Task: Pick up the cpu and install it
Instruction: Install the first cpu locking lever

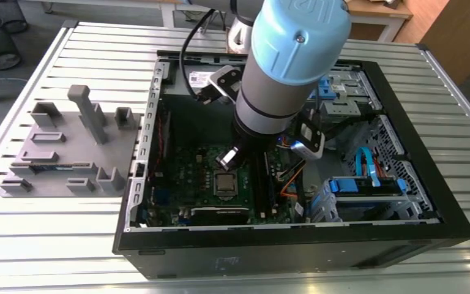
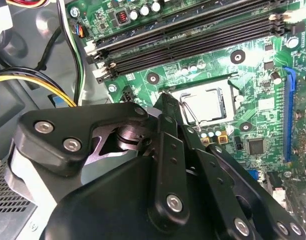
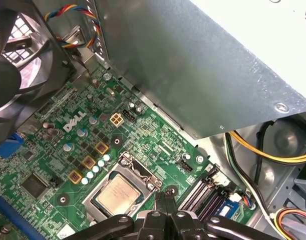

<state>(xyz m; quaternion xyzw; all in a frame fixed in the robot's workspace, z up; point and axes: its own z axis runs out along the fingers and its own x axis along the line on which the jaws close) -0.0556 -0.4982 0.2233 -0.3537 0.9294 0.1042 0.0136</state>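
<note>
The cpu [image 3: 117,193] is being shown lying flat, silvery top upward, inside its socket on the green motherboard [image 3: 142,135], with the metal socket frame [image 3: 134,166] sitting around its edges. In the exterior view the cpu [image 1: 225,184] is being seen low in the open computer case [image 1: 300,248], toward the near side of the board.

The gripper [image 3: 163,196] is being held just above the board, right beside one edge of the socket and clear of the chip's top. Its two fingers are being pressed together, and nothing is being seen between them. In the second wrist view the fingertips [image 2: 166,100] are being shown at the corner of the socket, next to a thin wire lever [image 2: 186,112]; whether the lever is being touched cannot be told.

The black memory slots [image 2: 193,35] are running alongside the socket, and a blue slot [image 2: 288,115] is lying on its other side. A black fan [image 3: 17,55] and the big grey power supply box [image 3: 203,65] are standing around the board, with yellow cables [image 3: 273,155] being led under the box.

The arm [image 1: 288,61] is being reached down into the case from above. The case is being supported on a slatted metal table [image 1: 55,251], and a grey fixture [image 1: 63,147] with upright slots is resting on the table at the exterior view's left, just beside the case.
</note>
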